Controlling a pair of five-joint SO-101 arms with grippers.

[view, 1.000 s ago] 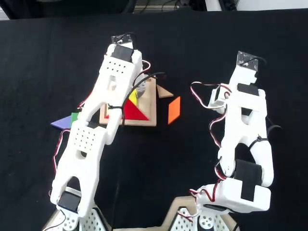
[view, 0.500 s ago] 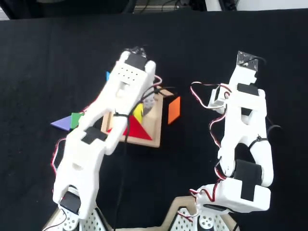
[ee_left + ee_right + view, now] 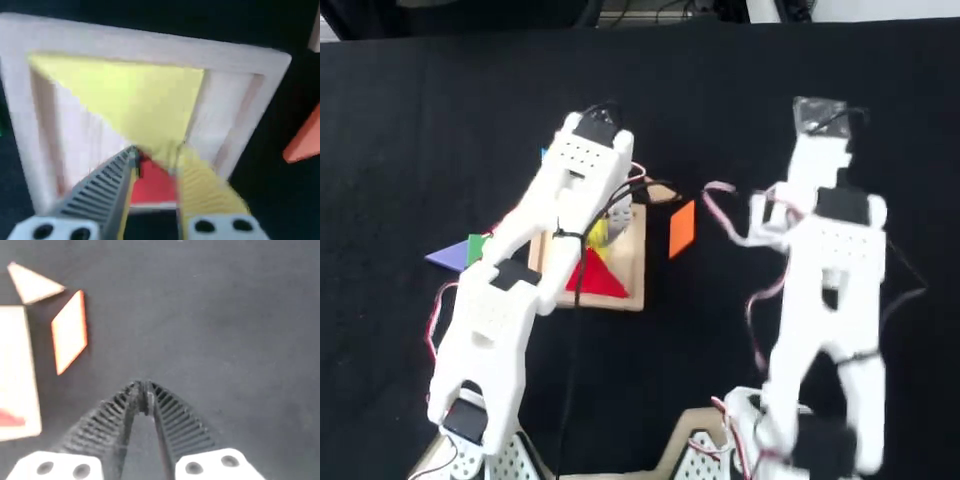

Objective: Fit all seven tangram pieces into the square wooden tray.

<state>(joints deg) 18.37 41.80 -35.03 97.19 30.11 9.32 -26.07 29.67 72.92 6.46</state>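
The square wooden tray (image 3: 636,262) lies under my left arm with a red triangle (image 3: 592,276) in it. A yellow triangle (image 3: 135,95) lies across the tray (image 3: 150,42). My left gripper (image 3: 154,156) is over the tray, its fingertips on either side of that triangle's near corner, closing on it; red shows beneath the tips. An orange parallelogram (image 3: 681,228) and a tan triangle (image 3: 663,190) lie just right of the tray. My right gripper (image 3: 145,390) is shut and empty over bare black table, right of the orange parallelogram (image 3: 70,332).
A purple triangle (image 3: 444,256) and a green square (image 3: 475,247) lie left of the tray, and a blue piece (image 3: 544,155) peeks out behind the left arm. The tan triangle (image 3: 32,282) sits beyond the tray's corner (image 3: 17,370). Black cloth covers the table.
The left arm moved toward the front and the tray turned and slid with it. The right arm has shifted, its gripper now farther back and slightly left.
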